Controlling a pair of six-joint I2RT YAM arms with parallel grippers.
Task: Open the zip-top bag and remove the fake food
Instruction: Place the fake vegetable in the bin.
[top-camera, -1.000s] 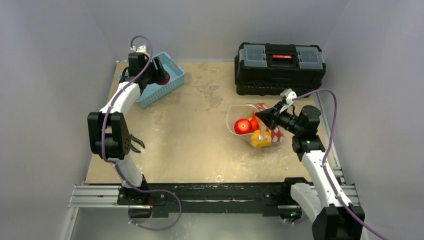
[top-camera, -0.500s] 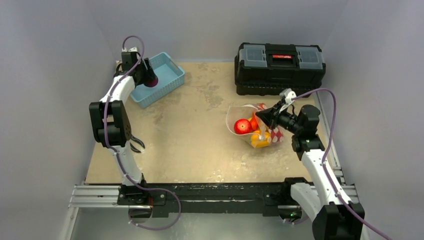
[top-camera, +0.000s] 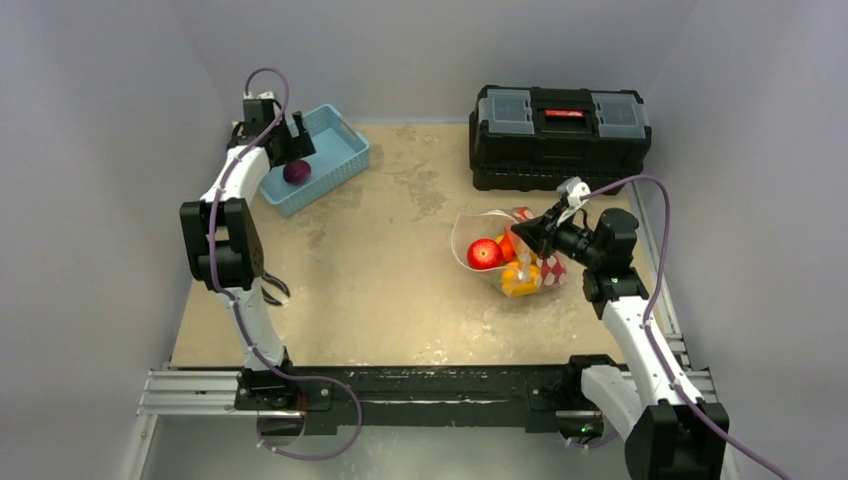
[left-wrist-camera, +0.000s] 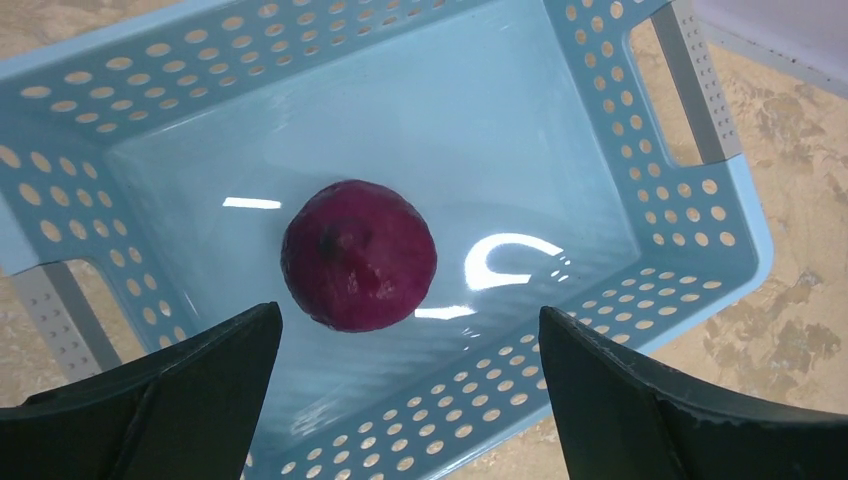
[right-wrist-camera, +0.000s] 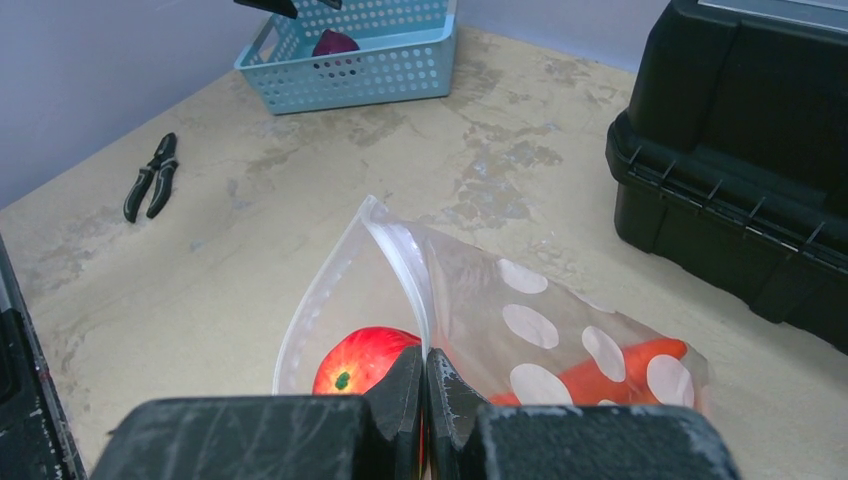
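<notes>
The clear polka-dot zip-top bag lies open at the table's right; it also shows in the right wrist view. Inside it are a red apple, an orange carrot and a yellow piece. My right gripper is shut on the bag's white zip strip and holds the mouth open. My left gripper is open and empty above the light-blue basket. A purple fruit lies on the basket's floor, just ahead of the left fingers.
A black toolbox stands at the back right, close behind the bag. Black pliers lie on the table at the left. Grey walls enclose the table on three sides.
The left gripper has let go of the purple fruit, which now lies in the basket, and has drawn back toward the far left corner. The right gripper and bag have not moved.
</notes>
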